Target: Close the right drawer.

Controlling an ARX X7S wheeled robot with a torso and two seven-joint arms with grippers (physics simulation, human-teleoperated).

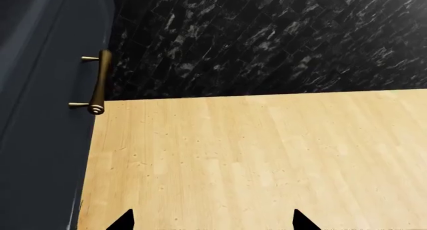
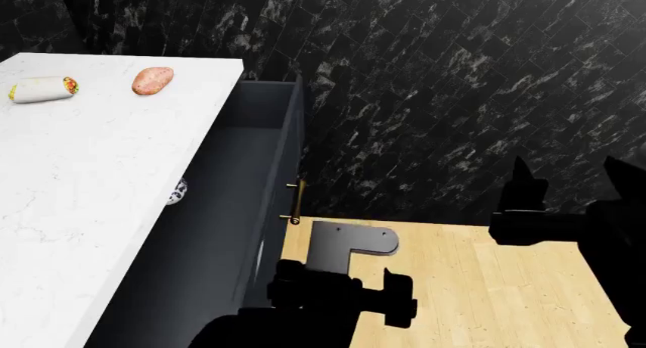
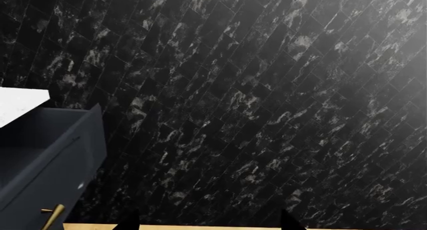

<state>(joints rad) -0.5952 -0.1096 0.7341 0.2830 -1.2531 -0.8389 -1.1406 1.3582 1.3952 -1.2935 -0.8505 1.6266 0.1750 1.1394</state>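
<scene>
The right drawer [image 2: 265, 159] stands pulled out, its brass handle [image 1: 99, 83] just beside the open, empty left gripper [image 1: 212, 221].

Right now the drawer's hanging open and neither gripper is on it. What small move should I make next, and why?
Probably swing the left gripper toward the right drawer front, near its brass handle. The drawer stands pulled out from under the white counter, and the left wrist view shows the front and handle close beside that gripper with nothing between. The right gripper hangs farther off, open toward the black wall.

Black marble wall [image 2: 454, 76], pale wood floor [image 1: 267, 160]
</scene>
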